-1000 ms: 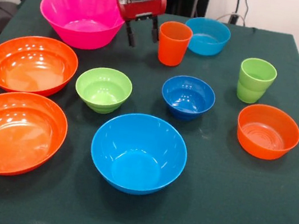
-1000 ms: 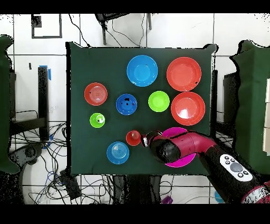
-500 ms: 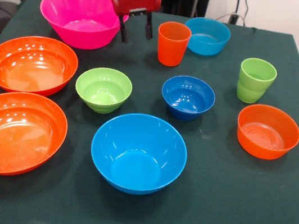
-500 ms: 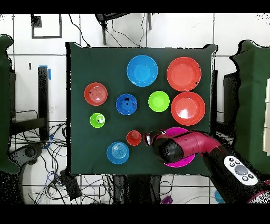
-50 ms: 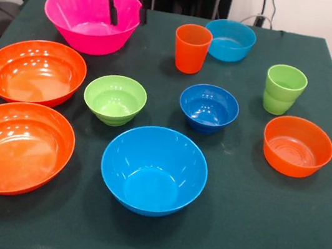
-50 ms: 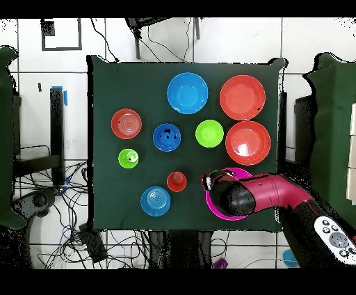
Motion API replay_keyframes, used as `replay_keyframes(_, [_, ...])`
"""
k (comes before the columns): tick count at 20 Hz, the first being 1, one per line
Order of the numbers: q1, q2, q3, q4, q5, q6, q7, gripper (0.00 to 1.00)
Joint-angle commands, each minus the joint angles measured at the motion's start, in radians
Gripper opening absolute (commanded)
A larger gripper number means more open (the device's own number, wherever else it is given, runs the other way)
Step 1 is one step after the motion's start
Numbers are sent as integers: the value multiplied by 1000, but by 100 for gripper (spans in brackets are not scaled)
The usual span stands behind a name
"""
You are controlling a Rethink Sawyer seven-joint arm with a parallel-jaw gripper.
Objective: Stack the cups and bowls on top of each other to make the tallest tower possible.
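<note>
1. Gripper [image 5: 127,11] up at the far edge of the table [image 5: 230,236], fingers spread apart and gripping nothing; one finger [image 5: 114,14] hangs inside the large pink bowl [image 5: 84,20], the other at that bowl's rim on the side toward the orange cup [image 5: 191,48].
2. Overhead: gripper [image 6: 208,182] and red-and-black arm [image 6: 271,198] lie over the pink bowl [image 6: 212,209], hiding most of it.
3. Orange cup upright, beside the gripper, clear of it, past the pink bowl's rim.
4. Light blue bowl [image 5: 230,40] beyond the orange cup, farther from the gripper, at the same far edge.
5. Lime green cups [image 5: 283,89]: seemingly one nested in the other, upright, well away from the gripper on the orange cup's side.
6. Small lime green bowl [image 5: 114,99] and dark blue bowl [image 5: 208,108] side by side in the middle row, forward of the gripper.
7. Small orange bowl [image 5: 297,146] farthest off, beyond the lime green cups.
8. Two large orange bowls [image 5: 33,70] [image 5: 14,146] one behind the other, forward of the pink bowl.
9. Large blue bowl [image 5: 154,169] nearest the front edge, well apart from the gripper.
10. All bowls separate, upright, none stacked; no tower standing.
</note>
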Motion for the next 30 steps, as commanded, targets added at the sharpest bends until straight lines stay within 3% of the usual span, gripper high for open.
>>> replay_keyframes(1, [65, -80, -20, 41, 1, 83, -32, 100])
replay_keyframes(2, [70, -106, -34, 43, 4, 96, -22, 100])
replay_keyframes(6, [101, -85, -84, 20, -2, 88, 49, 100])
replay_keyframes(20, [169, -27, -188, -22, -50, 8, 82, 100])
replay_keyframes(24, [187, 29, -232, -50, -78, -39, 97, 100])
replay_keyframes(30, [202, 199, -286, -170, -129, -97, 84, 100])
